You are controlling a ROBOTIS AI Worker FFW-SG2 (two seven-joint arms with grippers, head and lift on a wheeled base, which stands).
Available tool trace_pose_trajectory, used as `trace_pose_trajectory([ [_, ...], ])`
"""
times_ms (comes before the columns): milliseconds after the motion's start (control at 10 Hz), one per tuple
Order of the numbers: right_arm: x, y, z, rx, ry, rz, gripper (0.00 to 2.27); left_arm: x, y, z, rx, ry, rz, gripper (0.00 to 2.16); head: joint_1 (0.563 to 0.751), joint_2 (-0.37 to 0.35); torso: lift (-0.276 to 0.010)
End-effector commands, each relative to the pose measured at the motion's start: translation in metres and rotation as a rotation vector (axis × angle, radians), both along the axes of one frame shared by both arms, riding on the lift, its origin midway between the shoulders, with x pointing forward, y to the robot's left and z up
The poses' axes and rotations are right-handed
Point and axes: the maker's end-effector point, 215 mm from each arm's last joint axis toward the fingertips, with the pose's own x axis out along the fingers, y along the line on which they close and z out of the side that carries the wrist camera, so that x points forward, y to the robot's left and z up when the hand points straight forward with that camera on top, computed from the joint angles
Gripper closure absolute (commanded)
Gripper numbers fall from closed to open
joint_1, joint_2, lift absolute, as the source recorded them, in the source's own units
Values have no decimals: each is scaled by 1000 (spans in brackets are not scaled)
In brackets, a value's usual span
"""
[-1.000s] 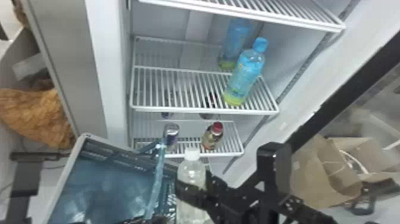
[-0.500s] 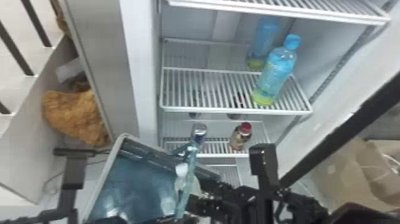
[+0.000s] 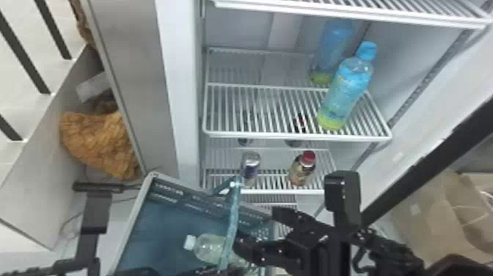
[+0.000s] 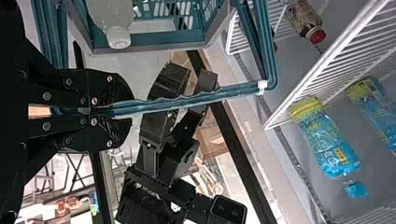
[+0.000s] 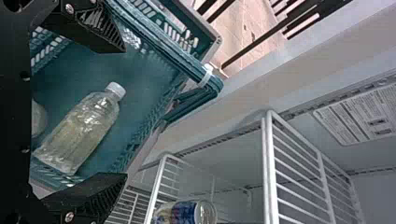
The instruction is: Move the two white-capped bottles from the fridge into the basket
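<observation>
Labels (image 3: 346, 90) wrap blue-capped bottles (image 3: 332, 122); left claw (image 3: 207, 271) pinches basket handle (image 3: 232, 224), right claw (image 3: 256, 229) spread.

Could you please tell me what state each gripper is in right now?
Left gripper: closed on the basket's handle.
Right gripper: open, holding nothing, above the basket.

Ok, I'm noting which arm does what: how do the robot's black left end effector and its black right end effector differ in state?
The black left end effector is closed, while the black right end effector is open. The left one grips the teal handle of the plastic basket; the right one holds nothing and faces into the basket. Both have black fingers.
</observation>
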Motion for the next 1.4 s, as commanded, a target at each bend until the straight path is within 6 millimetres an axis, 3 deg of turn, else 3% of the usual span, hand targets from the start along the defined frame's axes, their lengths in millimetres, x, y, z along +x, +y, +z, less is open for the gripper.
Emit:
trace_pose_trajectory([
  [0,0,-3,4,-7,-12,-10,90,0,0,0,1,1,0,1213,695,-152,0],
  [200,3,-18,12,-51,-40,-52,93,0,1,0,1,1,2,1214,695,-163,0],
  [500,11,-61,34,-144,-116,-167,94,3,5,-4,10,2,19,1214,695,-220,0],
  [700,29,-77,65,-142,-244,-245,96,5,7,-6,21,-1,26,1214,695,-277,0],
  [1000,69,-101,113,-87,-509,-361,88,17,12,-10,39,-18,64,1214,695,-290,0],
  [1300,82,-127,127,-97,-664,-445,88,23,19,-18,71,-26,87,1213,695,-305,0],
])
